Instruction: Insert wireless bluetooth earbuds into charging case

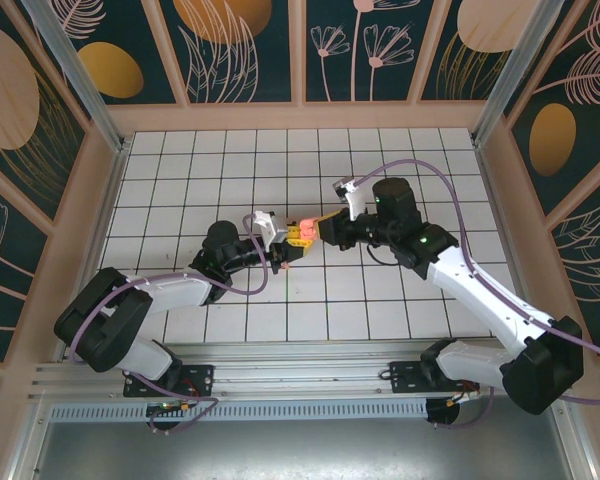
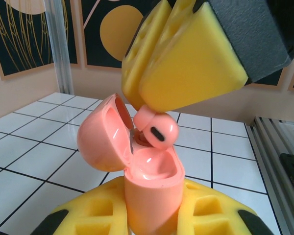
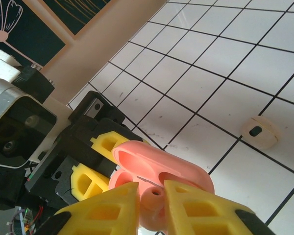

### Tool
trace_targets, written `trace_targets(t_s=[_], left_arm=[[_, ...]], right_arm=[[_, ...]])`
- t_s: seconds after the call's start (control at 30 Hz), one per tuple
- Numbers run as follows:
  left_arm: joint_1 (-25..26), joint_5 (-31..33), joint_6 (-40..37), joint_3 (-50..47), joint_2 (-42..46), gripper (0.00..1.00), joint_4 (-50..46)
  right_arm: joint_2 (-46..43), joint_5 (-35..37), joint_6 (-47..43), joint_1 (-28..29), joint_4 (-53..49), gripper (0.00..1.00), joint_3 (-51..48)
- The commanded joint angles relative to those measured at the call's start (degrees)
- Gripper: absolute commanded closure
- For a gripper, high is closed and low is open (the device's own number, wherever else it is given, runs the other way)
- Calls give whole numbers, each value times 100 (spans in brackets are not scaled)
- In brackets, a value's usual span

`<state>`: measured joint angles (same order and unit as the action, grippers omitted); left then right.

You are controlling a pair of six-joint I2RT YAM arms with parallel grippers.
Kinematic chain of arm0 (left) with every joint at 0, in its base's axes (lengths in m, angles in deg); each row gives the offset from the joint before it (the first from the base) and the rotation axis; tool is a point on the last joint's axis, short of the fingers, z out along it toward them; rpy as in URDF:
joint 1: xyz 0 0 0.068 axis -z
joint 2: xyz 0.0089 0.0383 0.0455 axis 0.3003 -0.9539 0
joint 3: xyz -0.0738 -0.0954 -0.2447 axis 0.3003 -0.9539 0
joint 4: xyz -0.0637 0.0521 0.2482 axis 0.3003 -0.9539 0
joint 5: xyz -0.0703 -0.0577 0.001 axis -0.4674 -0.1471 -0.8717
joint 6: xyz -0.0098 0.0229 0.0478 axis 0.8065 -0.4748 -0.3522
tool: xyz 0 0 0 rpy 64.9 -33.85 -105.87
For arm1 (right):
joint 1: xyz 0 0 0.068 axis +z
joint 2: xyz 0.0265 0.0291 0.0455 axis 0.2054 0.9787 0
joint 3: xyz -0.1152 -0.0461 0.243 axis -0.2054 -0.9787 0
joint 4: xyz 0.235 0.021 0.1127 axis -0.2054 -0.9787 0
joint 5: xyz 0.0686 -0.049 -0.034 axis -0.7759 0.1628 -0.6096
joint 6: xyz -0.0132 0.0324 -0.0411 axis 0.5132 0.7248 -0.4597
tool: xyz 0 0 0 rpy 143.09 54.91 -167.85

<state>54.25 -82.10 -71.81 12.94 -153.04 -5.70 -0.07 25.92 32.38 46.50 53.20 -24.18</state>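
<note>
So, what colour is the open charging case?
The charging case is salmon pink all over; the left wrist view shows it best.

No lettering, number or logo is readable on the charging case (image 2: 152, 196), earbud (image 2: 157, 128), walls (image 1: 230, 50) or tabletop (image 1: 180, 170).

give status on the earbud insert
Left pincer shut on pink case, lid open. Right pincer pinching pink earbud at the case mouth, not yet seated. Beige earbud loose on the tiles, clear of the work.
</note>
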Motion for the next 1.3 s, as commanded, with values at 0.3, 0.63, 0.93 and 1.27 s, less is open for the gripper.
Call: trace_targets(t_s=[0.3,0.63,0.93,1.27], left_arm=[[11,-61,-64,137,202,100,170],[14,-93,114,58,130,100,416],[14,-166,218,-18,73,100,719],[12,-266,266,-7,85,100,799]], right_arm=[[-93,277,221,-8,-82,88,24],[-486,227,247,-86,286,71,-19],[-478,-124,250,-172,96,68,-186],[-203,158,291,-195,-133,73,-337]])
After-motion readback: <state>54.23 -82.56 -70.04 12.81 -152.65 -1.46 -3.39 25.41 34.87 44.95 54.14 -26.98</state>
